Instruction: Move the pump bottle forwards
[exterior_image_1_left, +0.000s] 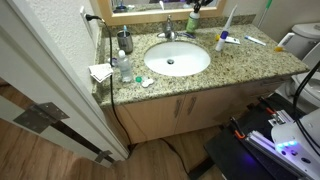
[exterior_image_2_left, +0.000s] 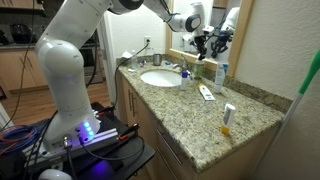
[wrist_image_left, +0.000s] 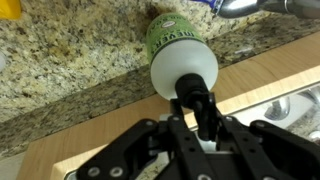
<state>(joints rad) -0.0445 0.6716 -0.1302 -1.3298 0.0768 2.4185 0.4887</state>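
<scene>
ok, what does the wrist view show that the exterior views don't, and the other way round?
Wrist only: the pump bottle close up from above, with its green label, white shoulder and dark pump head reaching in among the fingers; I cannot tell whether they pinch it. Exterior only: the sink in both exterior views, the arm in an exterior view, and a clear bottle beside the sink. Shared: pump bottle, faucet, granite counter.
</scene>
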